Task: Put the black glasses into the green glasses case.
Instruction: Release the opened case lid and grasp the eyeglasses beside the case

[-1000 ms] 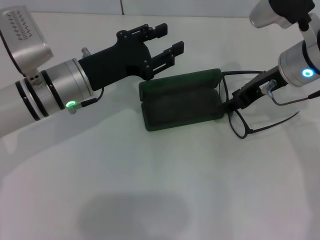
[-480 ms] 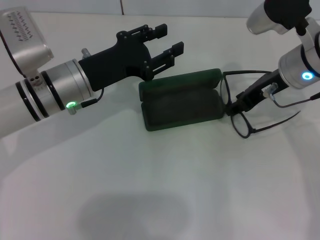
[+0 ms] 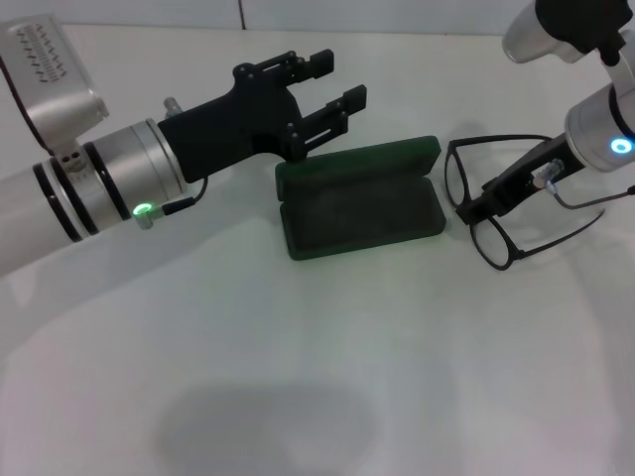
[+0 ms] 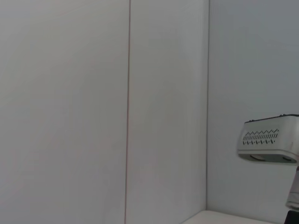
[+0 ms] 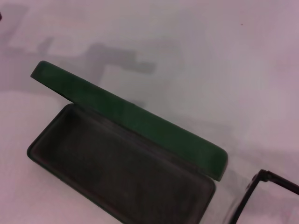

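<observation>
The green glasses case [image 3: 359,206] lies open on the white table, its lid tilted up at the back and its dark lining showing. It also fills the right wrist view [image 5: 122,164], empty inside. The black glasses [image 3: 464,177] are just right of the case, temple arms unfolded and pointing right. My right gripper [image 3: 476,210] is part open around their bridge between the two lenses. One corner of the frame shows in the right wrist view [image 5: 254,193]. My left gripper [image 3: 332,84] is open and empty, hovering behind the case's left end.
The white table [image 3: 298,357] stretches bare in front of the case. A white wall stands behind the table's back edge. The left wrist view shows only wall panels and part of the right arm's grey housing [image 4: 271,140].
My right gripper has moved right and slightly back, taking the glasses away from the case's right end. The left arm has stayed still.
</observation>
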`<action>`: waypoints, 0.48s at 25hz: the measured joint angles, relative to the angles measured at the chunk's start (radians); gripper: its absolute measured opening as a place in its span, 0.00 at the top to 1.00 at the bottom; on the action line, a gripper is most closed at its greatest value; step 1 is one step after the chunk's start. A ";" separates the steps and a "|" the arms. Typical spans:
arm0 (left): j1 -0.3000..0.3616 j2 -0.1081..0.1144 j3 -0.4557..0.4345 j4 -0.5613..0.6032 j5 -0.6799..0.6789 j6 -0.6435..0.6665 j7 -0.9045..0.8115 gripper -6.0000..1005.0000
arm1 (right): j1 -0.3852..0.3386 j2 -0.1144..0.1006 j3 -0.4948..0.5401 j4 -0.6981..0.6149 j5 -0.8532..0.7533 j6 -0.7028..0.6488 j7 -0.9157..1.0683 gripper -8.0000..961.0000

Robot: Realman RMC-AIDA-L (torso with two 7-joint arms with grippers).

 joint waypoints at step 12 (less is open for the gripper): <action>0.003 -0.002 0.004 -0.002 -0.008 0.006 -0.002 0.43 | 0.006 0.005 -0.031 0.009 -0.015 0.020 -0.002 0.59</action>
